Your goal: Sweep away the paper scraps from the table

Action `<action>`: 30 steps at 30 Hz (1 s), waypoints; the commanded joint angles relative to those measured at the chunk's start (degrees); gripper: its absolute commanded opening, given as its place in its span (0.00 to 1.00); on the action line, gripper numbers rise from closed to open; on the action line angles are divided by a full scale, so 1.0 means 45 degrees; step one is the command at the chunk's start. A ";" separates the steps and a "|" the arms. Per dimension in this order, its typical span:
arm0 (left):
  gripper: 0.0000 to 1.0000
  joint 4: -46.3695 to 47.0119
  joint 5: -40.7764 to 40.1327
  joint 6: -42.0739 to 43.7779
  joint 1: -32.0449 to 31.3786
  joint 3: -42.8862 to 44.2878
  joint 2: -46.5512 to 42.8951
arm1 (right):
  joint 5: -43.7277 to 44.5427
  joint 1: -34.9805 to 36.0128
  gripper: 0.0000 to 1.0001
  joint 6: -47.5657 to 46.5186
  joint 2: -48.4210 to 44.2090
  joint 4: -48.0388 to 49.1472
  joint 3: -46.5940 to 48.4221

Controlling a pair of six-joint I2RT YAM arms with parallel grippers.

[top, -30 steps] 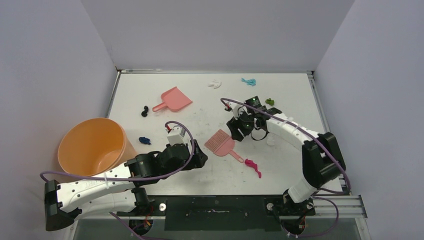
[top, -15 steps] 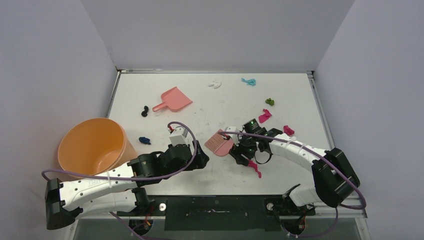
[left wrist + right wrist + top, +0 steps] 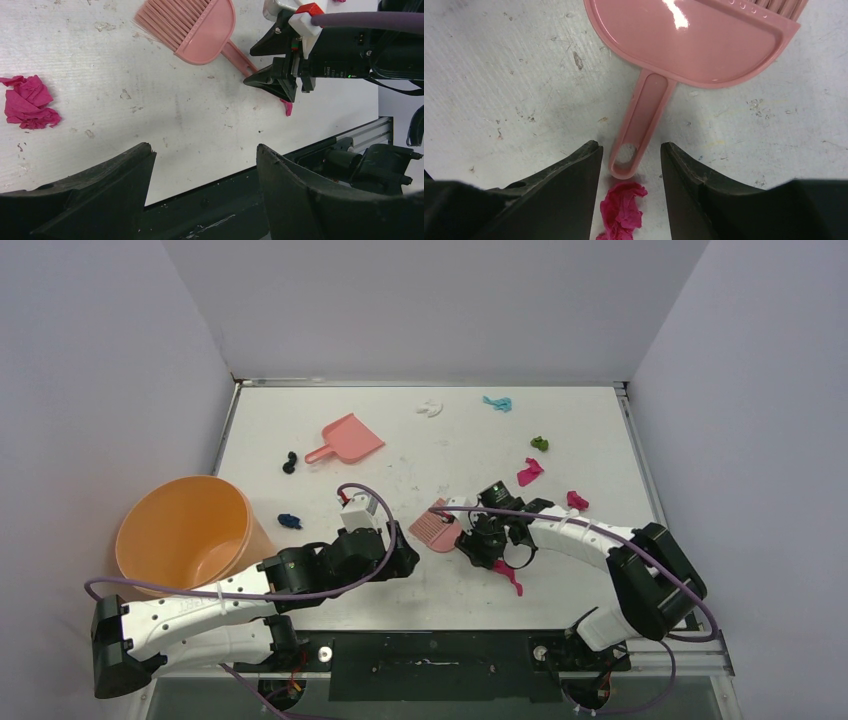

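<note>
The pink brush [image 3: 437,527] lies flat on the white table [image 3: 600,420]. My right gripper [image 3: 482,546] is open and low over the brush handle. In the right wrist view the handle end [image 3: 626,162] sits between the fingers of the right gripper [image 3: 630,147], untouched, with a magenta scrap [image 3: 621,210] just behind it. My left gripper [image 3: 400,562] is open and empty, left of the brush. In the left wrist view the left gripper [image 3: 204,150] faces the brush [image 3: 195,27], with a magenta scrap [image 3: 30,95] at its left. Scraps lie scattered: magenta [image 3: 529,472], magenta [image 3: 577,501], green [image 3: 539,443], teal [image 3: 497,403], white [image 3: 429,408], black [image 3: 289,462], dark blue [image 3: 289,521].
The pink dustpan [image 3: 348,437] lies at the far left-middle of the table. The round orange bucket [image 3: 185,532] stands at the table's left edge beside my left arm. Grey walls close in the table's far, left and right sides.
My right gripper has moved from the middle of the table toward the near side and come down around the brush handle end. The left arm has barely moved.
</note>
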 commanded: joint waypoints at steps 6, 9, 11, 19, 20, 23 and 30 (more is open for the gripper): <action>0.73 0.0498 -0.0018 0.0073 -0.0047 -0.0049 -0.0233 | 0.0730 0.0246 0.37 0.0233 0.0614 0.0712 0.0061; 0.73 0.0477 -0.0241 0.0435 -0.0048 -0.0057 -0.0229 | 0.0924 0.0276 0.32 0.0400 0.0695 0.0933 -0.0012; 0.73 0.0134 -0.0463 0.0784 -0.0048 0.0122 -0.0212 | 0.1017 0.0289 0.26 0.0396 0.0747 0.0993 -0.0015; 0.72 -0.0516 -0.0776 0.2752 -0.0047 0.0622 -0.0331 | 0.0215 -0.0043 0.05 0.0437 0.0479 -0.0522 0.1407; 0.73 -0.0581 -0.0743 0.3086 -0.0074 0.0721 -0.0221 | 0.0089 -0.0092 0.05 0.0414 0.0477 -0.0970 0.1754; 0.73 -0.0537 -0.0425 0.4420 -0.0225 0.1124 0.0156 | -0.0574 -0.0319 0.05 0.0317 0.0595 -0.1958 0.2734; 0.76 -0.0550 -0.1173 0.8705 -0.1911 0.2091 0.1522 | -0.3090 -0.1661 0.05 0.0401 0.1208 -0.3509 0.3896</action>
